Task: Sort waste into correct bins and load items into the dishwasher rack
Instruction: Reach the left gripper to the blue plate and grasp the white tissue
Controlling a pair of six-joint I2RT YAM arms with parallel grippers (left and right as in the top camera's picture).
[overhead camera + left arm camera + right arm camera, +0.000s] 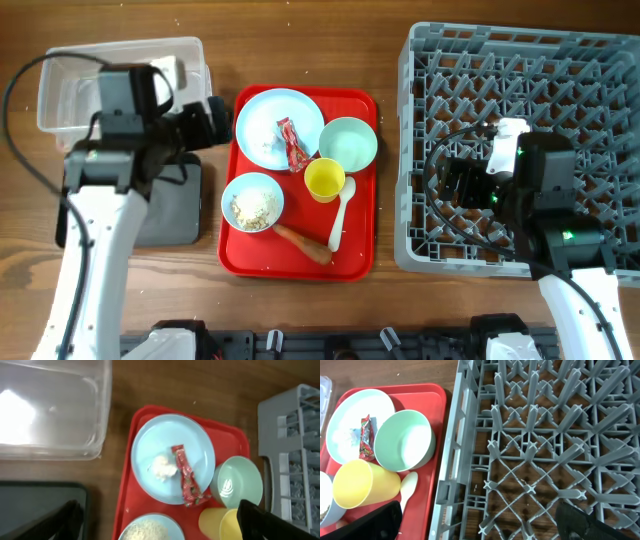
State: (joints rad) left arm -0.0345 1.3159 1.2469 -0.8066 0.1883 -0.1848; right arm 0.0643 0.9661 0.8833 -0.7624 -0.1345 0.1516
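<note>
Left gripper (159, 507) hangs beside the edge of a flat red plastic serving tray (127, 495), its two black fingers spread wide and holding nothing. Straight ahead of its fingertips lies a round light-blue plate (160, 435) carrying a crumpled white tissue (162, 467) and a small red candy wrapper (186, 475), the wrapper's end reaching over the plate's rim. Close under the fingertips sits a small light-blue bowl (147, 530) of whitish rice-like crumbs (253, 207), and beyond that bowl an orange carrot piece (303, 245) lies on the tray. By one finger stands a yellow plastic cup (220, 522), just beside a pale mint-green bowl (237, 482). By the other finger is a shallow black rectangular tray (40, 505), and farther on a clear rectangular plastic tub (55, 410), both on the wooden table (200, 385). Right gripper (480, 517), its fingers likewise parted with nothing in them, hovers over the large square grey plastic dishwasher rack (545, 435), with the peg grid directly beneath it. Past the rack's wall, nearest first, come the mint-green bowl, a white plastic spoon (409, 487), the cup and, farthest off, the plate
</note>
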